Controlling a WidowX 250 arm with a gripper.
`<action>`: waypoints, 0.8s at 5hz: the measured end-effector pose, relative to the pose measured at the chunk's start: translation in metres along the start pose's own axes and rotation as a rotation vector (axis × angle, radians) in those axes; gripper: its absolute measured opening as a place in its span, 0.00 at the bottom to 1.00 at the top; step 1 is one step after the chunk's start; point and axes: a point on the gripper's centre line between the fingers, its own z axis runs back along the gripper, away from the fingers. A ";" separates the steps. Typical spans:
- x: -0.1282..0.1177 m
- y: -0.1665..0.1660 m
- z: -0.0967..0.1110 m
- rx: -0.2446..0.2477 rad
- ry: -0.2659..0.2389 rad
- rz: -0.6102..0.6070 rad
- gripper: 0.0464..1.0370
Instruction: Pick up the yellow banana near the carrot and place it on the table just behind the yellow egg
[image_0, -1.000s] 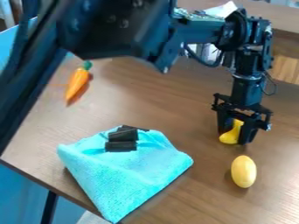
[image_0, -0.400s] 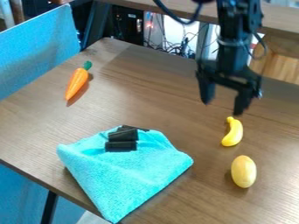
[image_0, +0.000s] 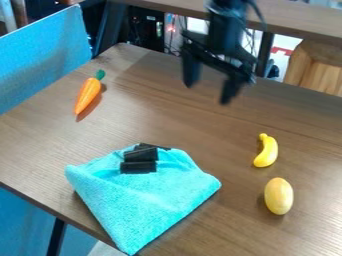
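The black gripper (image_0: 208, 94) hangs over the back middle of the table, its two fingers spread apart with nothing between them. Below and to its right, a yellow banana (image_0: 266, 151) lies on the wood. Just in front of the banana is a yellow oval fruit (image_0: 278, 196). A turquoise cloth (image_0: 144, 201) lies near the front left edge, with several black blocks (image_0: 139, 166) on its back part. An orange carrot (image_0: 87, 95) with a green top lies at the back left.
The brown table (image_0: 160, 116) has its left edge beside a blue panel (image_0: 41, 56). Behind it stand a wooden ledge (image_0: 300, 21), cables and a dark case. A black table leg (image_0: 56, 237) shows at the lower left.
The gripper, around the banana a second ago, has come up off it with spread fingers and moved back and left. The banana stays on the table; the arm no longer covers the left side.
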 end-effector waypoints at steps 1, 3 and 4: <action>-0.004 0.064 -0.002 -0.131 -0.025 0.147 0.97; -0.014 0.148 -0.027 -0.036 0.124 0.249 0.97; -0.020 0.170 -0.035 0.063 0.160 0.282 0.97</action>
